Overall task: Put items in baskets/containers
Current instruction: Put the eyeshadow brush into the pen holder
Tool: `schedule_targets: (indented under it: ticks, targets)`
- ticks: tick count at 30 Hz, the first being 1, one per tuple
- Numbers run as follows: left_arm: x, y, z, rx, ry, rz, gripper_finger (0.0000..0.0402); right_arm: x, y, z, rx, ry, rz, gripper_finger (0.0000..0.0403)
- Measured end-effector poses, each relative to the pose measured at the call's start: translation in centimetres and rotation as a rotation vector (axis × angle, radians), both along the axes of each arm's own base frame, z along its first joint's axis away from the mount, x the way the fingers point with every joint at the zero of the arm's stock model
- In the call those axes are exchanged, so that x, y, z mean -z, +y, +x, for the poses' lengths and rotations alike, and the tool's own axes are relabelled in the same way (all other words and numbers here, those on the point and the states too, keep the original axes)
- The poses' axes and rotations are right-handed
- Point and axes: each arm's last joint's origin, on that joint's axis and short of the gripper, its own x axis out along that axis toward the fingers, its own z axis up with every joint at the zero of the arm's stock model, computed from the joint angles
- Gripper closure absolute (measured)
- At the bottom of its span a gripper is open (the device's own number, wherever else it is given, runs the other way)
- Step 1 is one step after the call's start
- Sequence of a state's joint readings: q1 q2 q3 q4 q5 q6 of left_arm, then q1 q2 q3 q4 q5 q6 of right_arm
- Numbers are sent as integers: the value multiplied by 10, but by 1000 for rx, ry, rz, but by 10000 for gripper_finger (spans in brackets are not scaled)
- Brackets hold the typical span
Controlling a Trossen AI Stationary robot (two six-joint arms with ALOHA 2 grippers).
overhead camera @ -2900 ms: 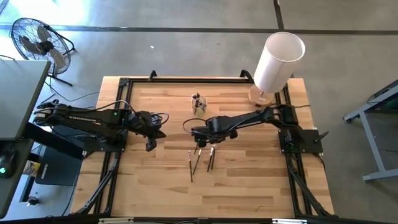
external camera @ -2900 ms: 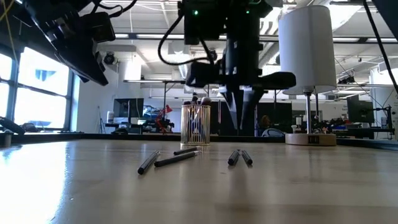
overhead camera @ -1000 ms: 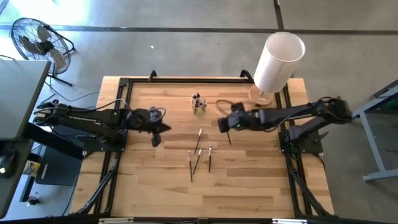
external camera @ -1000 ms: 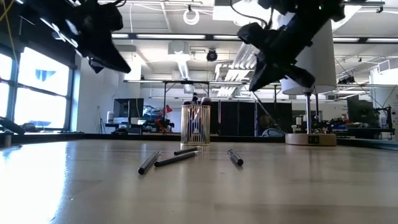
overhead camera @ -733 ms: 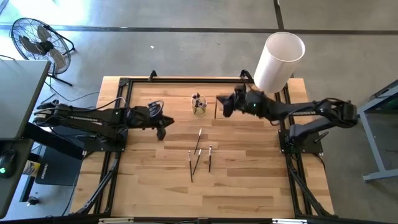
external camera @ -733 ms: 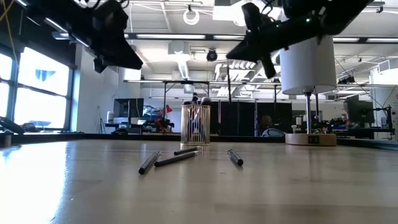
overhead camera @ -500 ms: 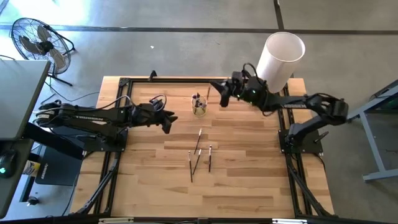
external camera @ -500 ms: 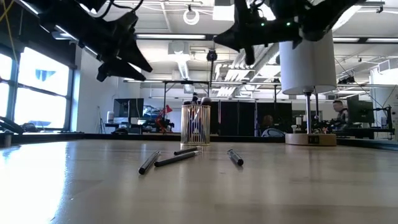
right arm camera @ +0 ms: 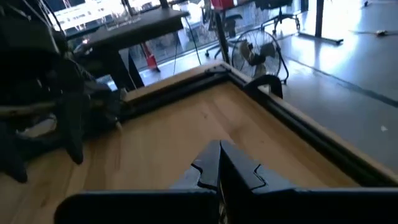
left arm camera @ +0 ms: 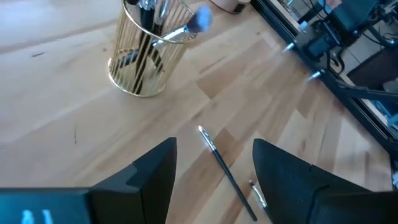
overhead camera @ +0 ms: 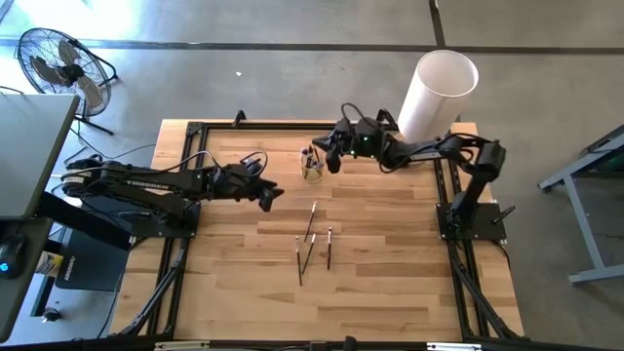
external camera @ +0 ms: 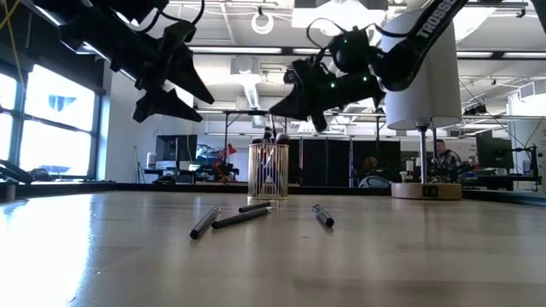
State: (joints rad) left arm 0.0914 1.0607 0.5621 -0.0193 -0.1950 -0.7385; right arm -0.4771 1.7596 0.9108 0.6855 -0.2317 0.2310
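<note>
High view: the cup (overhead camera: 312, 167) stands upright on the table (overhead camera: 390, 283) near its far edge, around the middle, with several brushes standing in it. In the left wrist view the cup (left arm camera: 147, 56) shows as clear with gold stripes, and a brush with a pale blue tip (left arm camera: 198, 20) leans out over its rim. Four more brushes lie loose on the wood nearer the table's middle: one (overhead camera: 311, 218) closest to the cup, and three (overhead camera: 315, 253) side by side just beyond it.

The right gripper (overhead camera: 330, 159) hangs above the table just beside the cup. In its wrist view its fingers (right arm camera: 239, 171) are pressed together; whether a brush is pinched between them cannot be told.

The left gripper (overhead camera: 275, 196) hovers over the wood, on the cup's left and a little nearer the loose brushes. Its fingers (left arm camera: 155, 174) stand wide apart and hold nothing.

A big white cylinder (overhead camera: 436, 95) stands at the far right corner.
</note>
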Motion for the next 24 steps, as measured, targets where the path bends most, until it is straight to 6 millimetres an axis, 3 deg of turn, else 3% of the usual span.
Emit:
schedule_targets:
  ticks: [6,12,18,24]
  targets:
    - [-1,0,1,64,25,123,192,4,2,-4,7,77,74,371]
    - [-9,2,9,63,84,196,192,-20,12,-18,42,142,45,320]
    - [-23,6,34,-13,262,146,192,-53,41,-59,209,444,36,328]
    - [-23,10,77,-177,367,-59,192,-62,76,-109,349,670,159,368]
